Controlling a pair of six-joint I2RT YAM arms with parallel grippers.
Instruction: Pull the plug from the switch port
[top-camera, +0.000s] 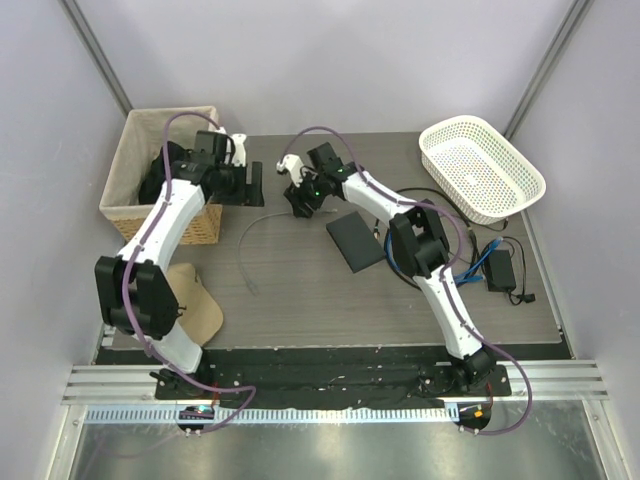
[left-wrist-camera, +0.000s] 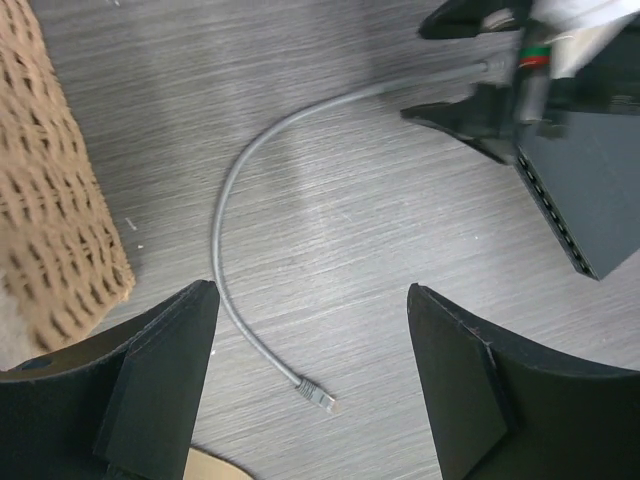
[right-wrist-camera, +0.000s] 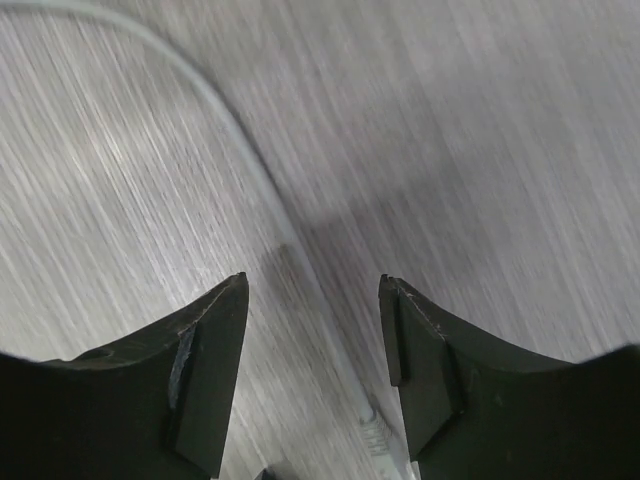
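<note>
1. Nearest me, a tan mat is lying by my left arm, and a power brick is sitting off to the right.
2. A grey cable is curving across the table.
3. The black box is lying flat; only the left wrist view is showing its switch port row.
4. My right hand is hanging spread beside the box, with the cable running between its fingers unpinched. Its own view is showing the plug lying on the table, out of the port.
5. My left hand is hovering spread wide, gripping nothing.
6. Farthest, a wicker basket is crowding my left arm, and a white basket is sitting well apart.
</note>
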